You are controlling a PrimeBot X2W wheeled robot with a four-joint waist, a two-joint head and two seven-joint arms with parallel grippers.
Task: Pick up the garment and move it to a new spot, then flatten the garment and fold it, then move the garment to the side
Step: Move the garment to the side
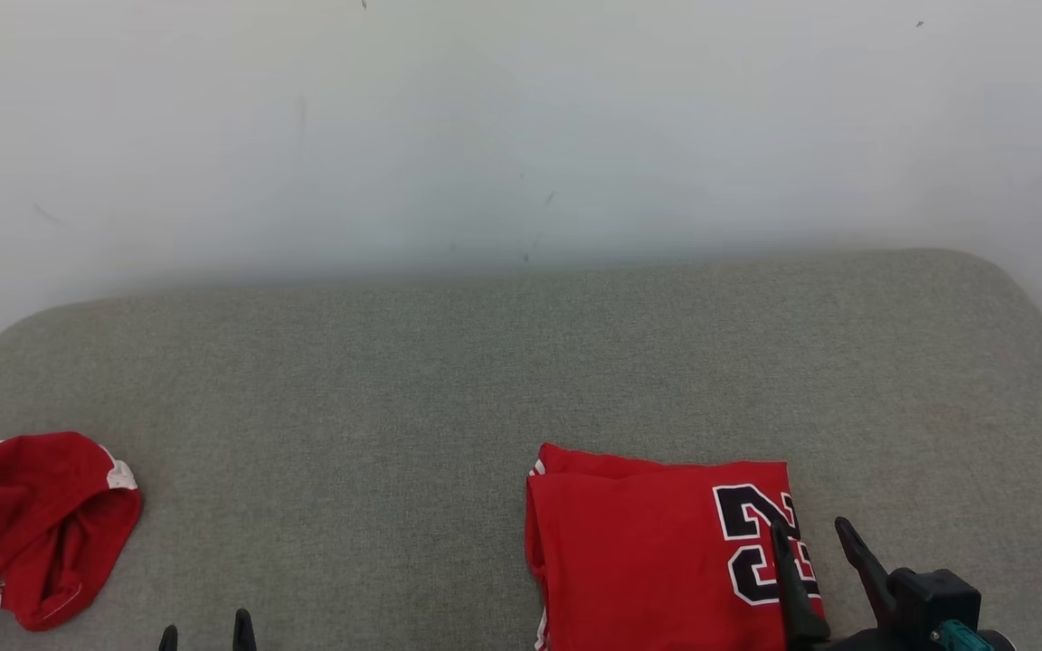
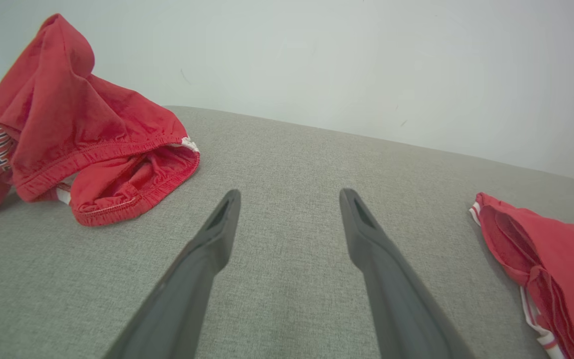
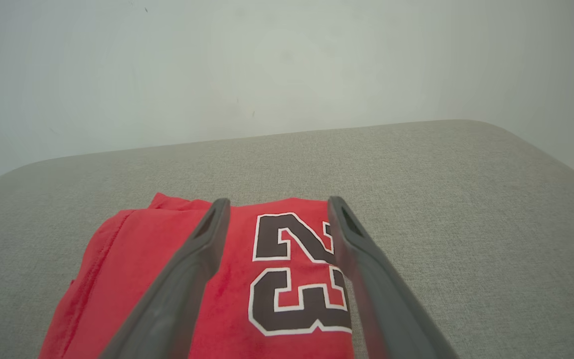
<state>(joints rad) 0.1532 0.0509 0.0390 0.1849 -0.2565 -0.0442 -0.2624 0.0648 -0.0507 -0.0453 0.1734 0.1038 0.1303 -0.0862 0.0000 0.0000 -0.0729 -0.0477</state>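
Note:
A folded red garment [image 1: 648, 551] with a black "23" lies flat at the front right of the grey padded table [image 1: 503, 362]. It also shows in the right wrist view [image 3: 237, 289] and at the right edge of the left wrist view [image 2: 556, 259]. My right gripper [image 1: 812, 532] hovers open over the garment's right part, its fingers on either side of the number [image 3: 277, 202]. My left gripper [image 1: 206, 628] stands open at the front left over bare table [image 2: 289, 192], holding nothing.
A second red garment [image 1: 28, 524], crumpled, with an elastic waistband, lies at the table's left edge [image 2: 82, 134]. A pale wall [image 1: 521, 127] rises right behind the table. Bare grey surface stretches between the two garments and towards the back.

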